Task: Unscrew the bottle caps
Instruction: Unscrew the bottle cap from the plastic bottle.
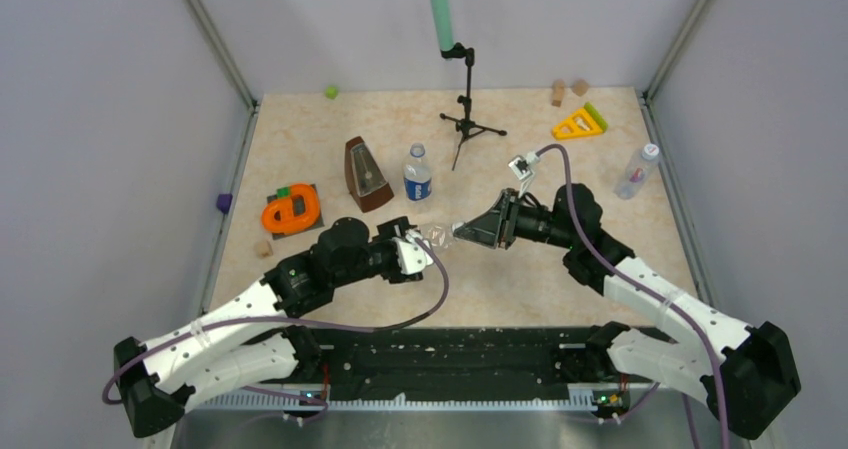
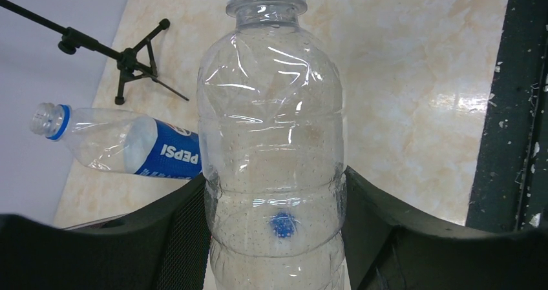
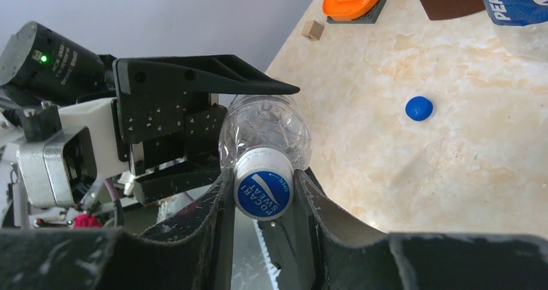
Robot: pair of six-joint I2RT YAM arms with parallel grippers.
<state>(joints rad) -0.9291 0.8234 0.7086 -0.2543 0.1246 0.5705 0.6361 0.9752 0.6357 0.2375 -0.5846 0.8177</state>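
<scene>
The left tool [image 1: 420,248] is grasping the plain clear bottle [image 2: 271,109] around its lower body, one finger on each side, and is holding it raised off the worktop [image 1: 560,269] on its side, with the neck pointing toward the right tool [image 1: 465,232]. The right tool is clenching the white cap [image 3: 263,192] of that bottle, its two fingers pressing on opposite sides of the rim, while the cap's blue printed top is facing the right wrist camera. The cap is sitting on the neck, directly between the two tools. The dark blue cap [image 3: 419,108] is lying loose on the worktop, apart from both tools, on the side toward the labelled bottle [image 1: 417,174]. That bottle is standing upright beyond the tools with its neck open, just beside the brown metronome [image 1: 366,174]. The bluish bottle [image 1: 637,172], wearing a second white cap [image 1: 650,151], is sitting well apart from the right tool, near the worktop's right edge. An orange object [image 1: 291,211] is resting beyond the left tool, on its outer side.
</scene>
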